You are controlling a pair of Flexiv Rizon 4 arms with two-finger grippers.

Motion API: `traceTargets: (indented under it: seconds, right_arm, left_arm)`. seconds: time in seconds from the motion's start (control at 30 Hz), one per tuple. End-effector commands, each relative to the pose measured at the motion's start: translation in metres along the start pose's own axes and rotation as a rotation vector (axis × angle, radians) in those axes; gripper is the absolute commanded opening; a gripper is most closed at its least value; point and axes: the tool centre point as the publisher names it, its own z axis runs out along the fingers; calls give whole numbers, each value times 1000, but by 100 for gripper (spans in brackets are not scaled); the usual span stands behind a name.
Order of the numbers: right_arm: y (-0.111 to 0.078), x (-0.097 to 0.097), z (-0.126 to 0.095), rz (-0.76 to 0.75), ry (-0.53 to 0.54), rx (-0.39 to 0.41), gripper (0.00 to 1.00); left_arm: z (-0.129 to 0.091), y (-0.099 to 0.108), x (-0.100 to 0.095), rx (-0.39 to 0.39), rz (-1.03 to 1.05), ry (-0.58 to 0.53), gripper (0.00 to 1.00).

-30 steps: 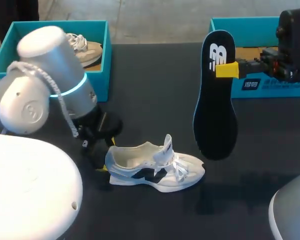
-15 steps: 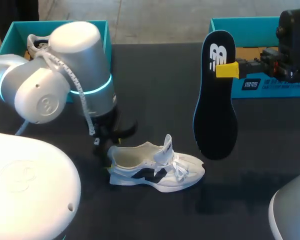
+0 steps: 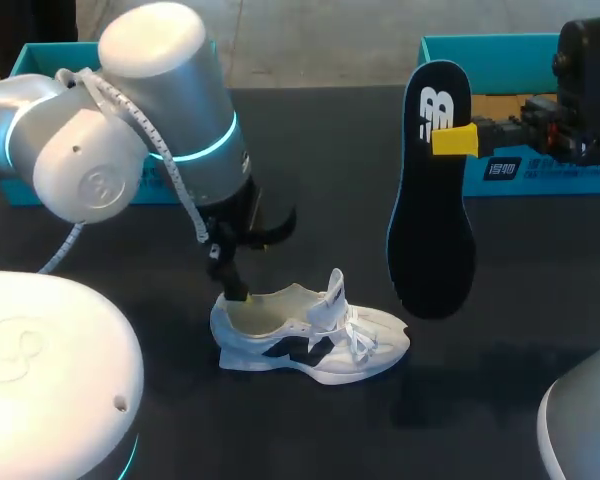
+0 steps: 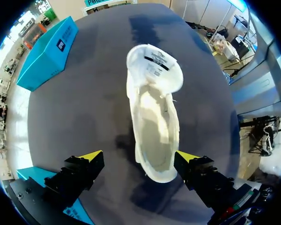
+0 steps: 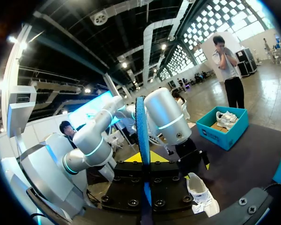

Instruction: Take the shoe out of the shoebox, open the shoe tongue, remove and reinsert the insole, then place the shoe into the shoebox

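Note:
A white shoe (image 3: pixel 310 335) with dark side stripes lies on its sole on the black table (image 3: pixel 310 150), tongue pulled up. My left gripper (image 3: pixel 240 285) hangs open just over its heel. In the left wrist view the shoe (image 4: pixel 154 117) stretches ahead of that gripper (image 4: pixel 139 157), and its heel end lies between the spread fingers, apart from both. My right gripper (image 3: pixel 453 140) is shut on the black insole (image 3: pixel 430 190), which hangs upright in the air to the right of the shoe. The right wrist view shows the insole (image 5: pixel 141 136) edge-on between the right gripper's (image 5: pixel 144 159) fingers.
A teal shoebox (image 3: pixel 540 175) stands at the table's back right, behind my right gripper. A second teal box (image 3: pixel 25 60) at the back left is mostly hidden by my left arm (image 3: pixel 160 120); in the right wrist view this box (image 5: pixel 227 124) holds another shoe.
My left arm has swung right and forward from beside the shoe's heel to above it, now covering the left box. The right arm and insole have stayed put.

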Motion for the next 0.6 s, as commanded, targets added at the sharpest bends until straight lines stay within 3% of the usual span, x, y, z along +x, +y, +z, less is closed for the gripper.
traceTargets:
  seconds: [0.03, 0.33, 0.6]
  right_arm:
    - [2, -2, 3, 2, 2, 4, 0]
    - [2, -2, 3, 2, 2, 4, 0]
    - [2, -2, 3, 2, 2, 4, 0]
  left_arm:
    - [28, -13, -14, 12, 8, 3, 100]
    - [56, -37, -27, 49, 15, 15, 100]
    - [79, -51, -27, 49, 25, 39, 100]
